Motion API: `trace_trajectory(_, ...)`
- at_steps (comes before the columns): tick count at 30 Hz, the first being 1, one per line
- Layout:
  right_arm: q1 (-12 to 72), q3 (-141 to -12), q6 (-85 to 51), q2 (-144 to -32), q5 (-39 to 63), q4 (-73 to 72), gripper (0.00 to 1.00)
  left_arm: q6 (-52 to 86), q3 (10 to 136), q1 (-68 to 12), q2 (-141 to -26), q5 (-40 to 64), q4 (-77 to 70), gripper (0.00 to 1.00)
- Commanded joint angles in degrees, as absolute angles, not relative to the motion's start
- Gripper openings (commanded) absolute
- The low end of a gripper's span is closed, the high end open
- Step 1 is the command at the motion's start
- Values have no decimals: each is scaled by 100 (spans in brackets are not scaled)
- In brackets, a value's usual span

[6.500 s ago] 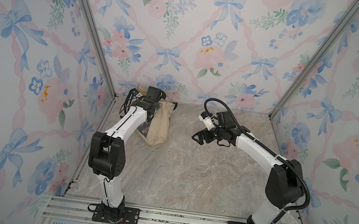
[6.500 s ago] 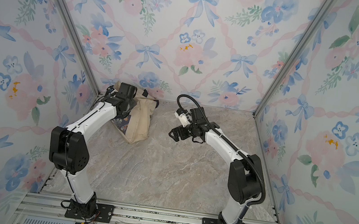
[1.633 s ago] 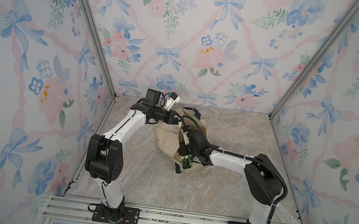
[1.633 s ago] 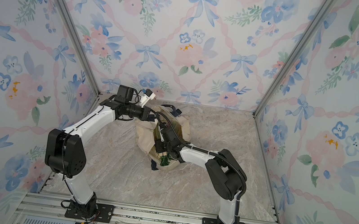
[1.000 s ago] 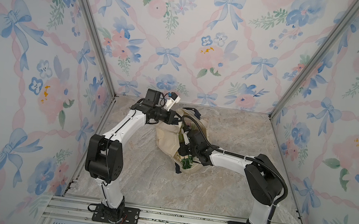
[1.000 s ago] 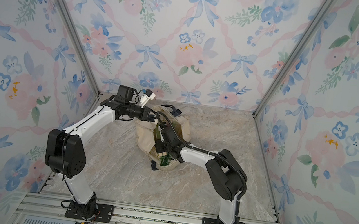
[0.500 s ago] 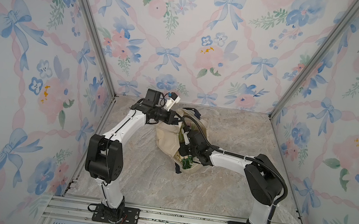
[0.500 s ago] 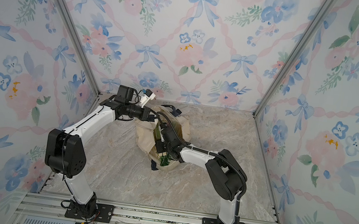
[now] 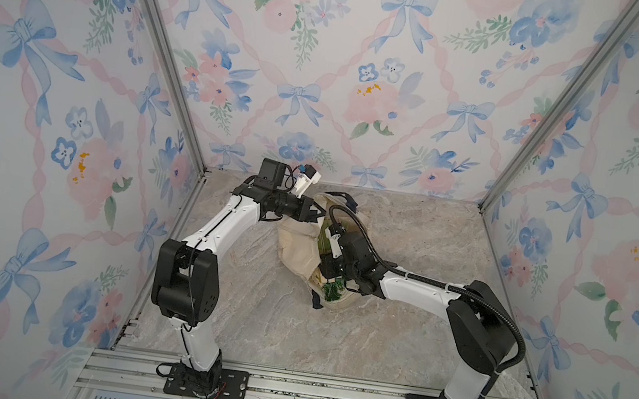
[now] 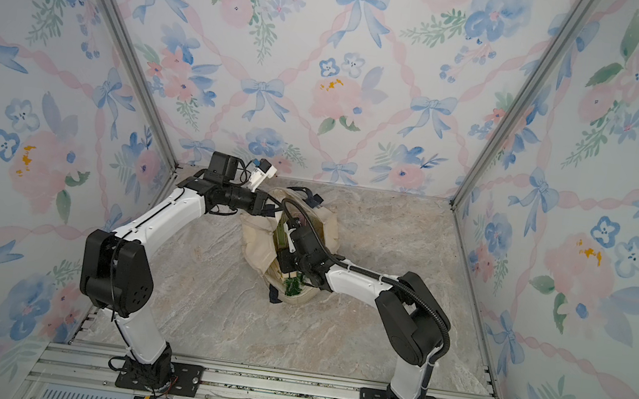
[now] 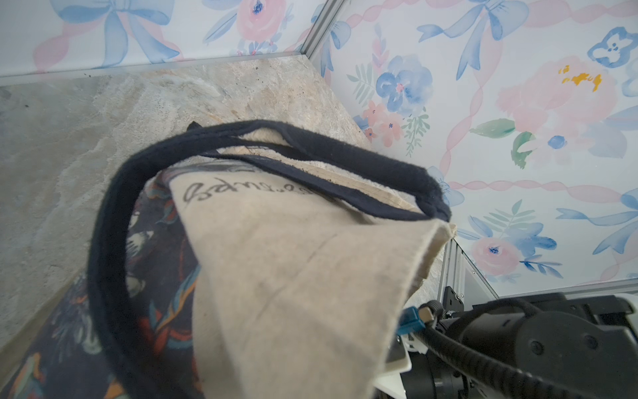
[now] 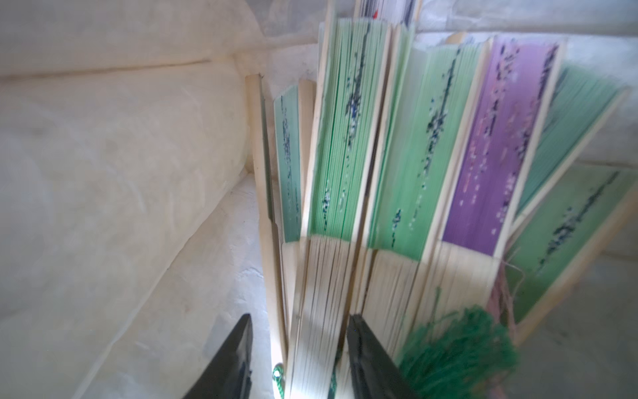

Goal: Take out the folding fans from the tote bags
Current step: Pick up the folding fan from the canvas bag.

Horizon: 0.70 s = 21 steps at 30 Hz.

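Black and tapered, the 2 fingers of the right gripper stand on either side of the pale bamboo rib ends of a green fan. A thin bright gap shows beside 1 finger, so I cannot tell whether they squeeze the ribs or only bracket them. Around that fan the other folding fans lie closed and splayed. Most have green printed leaves and 1 is purple. A bushy green tassel lies just beside the other finger. Cream canvas folds wall them in on every side.

In both top views the right arm reaches into the mouth of the tote bag, where green fan leaves and the tassel show in the opening.

The left gripper is clenched at the bag's rim and holds the canvas up on the side facing the back left corner. In the left wrist view its fingers are hidden behind a raised fold of the tote bag. That fold carries script lettering, with a dark printed picture lower down. The navy handles loop loosely over it.

The bag lies slumped on the marble-patterned table, nearer the back edge than the front and left of the middle, with all the fans inside it.
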<state>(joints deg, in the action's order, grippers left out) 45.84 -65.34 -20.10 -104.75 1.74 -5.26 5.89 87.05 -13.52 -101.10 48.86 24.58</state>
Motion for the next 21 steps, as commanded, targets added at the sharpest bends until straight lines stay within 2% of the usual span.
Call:
trace_trajectory(1, 4584, -6673, -2202, -10670, 505, -426, 46, 615, 8923, -1384, -10206, 4956, 2471, 0)
trace_trajectory(21, 4490, -6542, -2297, -10543, 500, -516, 46, 598, 8943, -1392, -10237, 4944, 2536, 0)
